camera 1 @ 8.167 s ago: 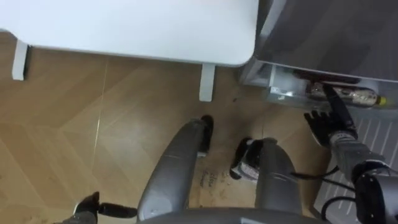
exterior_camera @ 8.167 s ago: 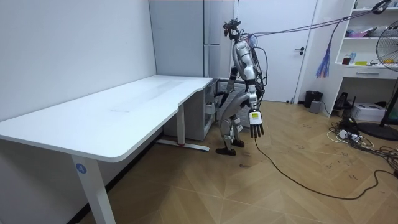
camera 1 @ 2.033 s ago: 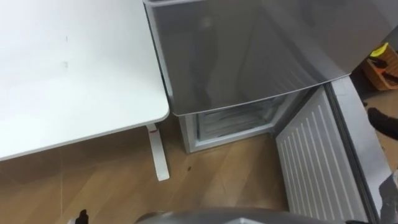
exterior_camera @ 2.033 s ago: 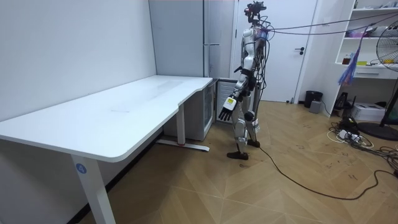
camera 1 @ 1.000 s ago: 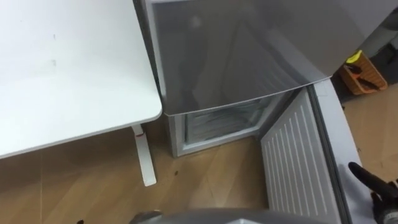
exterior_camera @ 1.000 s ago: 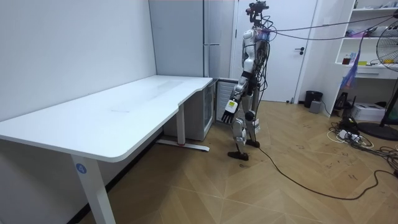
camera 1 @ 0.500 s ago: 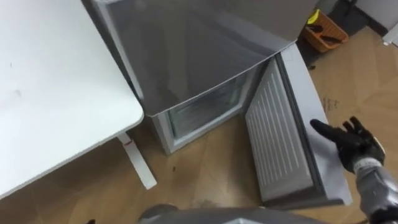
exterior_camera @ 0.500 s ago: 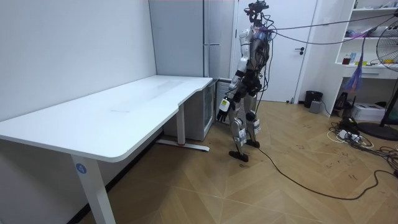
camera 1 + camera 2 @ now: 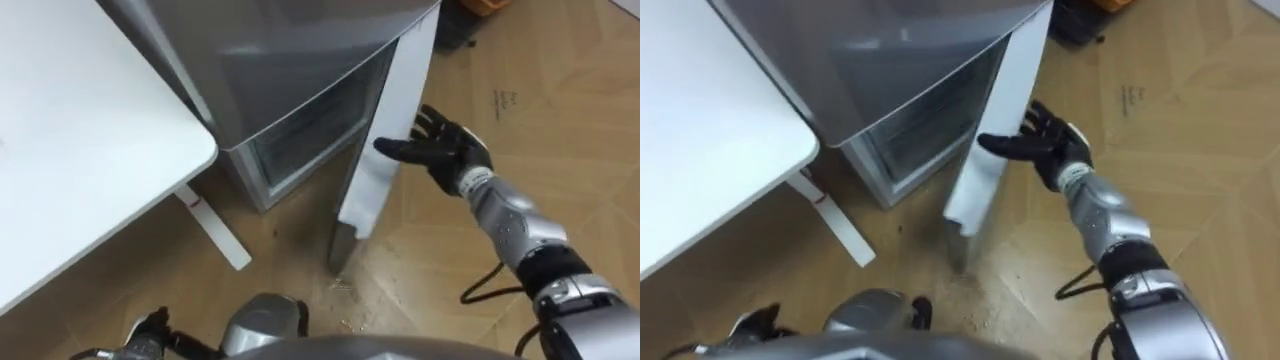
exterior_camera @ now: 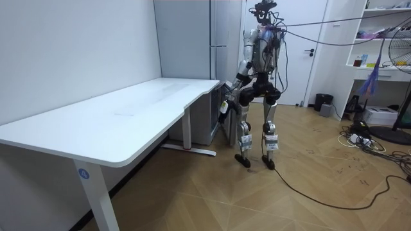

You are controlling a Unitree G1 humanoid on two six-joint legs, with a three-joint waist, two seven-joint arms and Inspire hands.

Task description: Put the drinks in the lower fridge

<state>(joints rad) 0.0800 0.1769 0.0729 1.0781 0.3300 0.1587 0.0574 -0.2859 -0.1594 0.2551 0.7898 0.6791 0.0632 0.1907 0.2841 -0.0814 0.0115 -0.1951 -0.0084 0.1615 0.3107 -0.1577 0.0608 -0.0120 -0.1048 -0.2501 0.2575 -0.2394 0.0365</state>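
Two hands: our right hand (image 9: pixel 450 152) is out ahead at the lower door (image 9: pixel 365 190); our left hand (image 9: pixel 148 328) hangs low at our left side, and it holds nothing
Right fingers: spread and fairly straight, holding nothing; the thumb tip lies at the door's outer face, but we cannot tell whether it presses
Door: ajar, angled out from the grey fridge (image 9: pixel 270 50), standing between the right hand and the opening
Lower compartment (image 9: pixel 300 150): a dim slice shows beside the door, too dark to read its contents
Drinks: we cannot tell where they are; the right hand carries none
Stance: we stand legs apart on the wood floor (image 9: pixel 560 120), just beside the fridge at the end of the white table (image 9: pixel 80 130)
Step in hand: we judge this to be door work, a flat hand set to swing the panel
How the door should handle: stiff and light on its hinge; best pushed on the flat face near the free edge
How the drinks should handle: probably rigid, smooth and fairly heavy when full; we would wrap the fingers round the middle of the body
Risk: a hard push could jolt whatever stands inside
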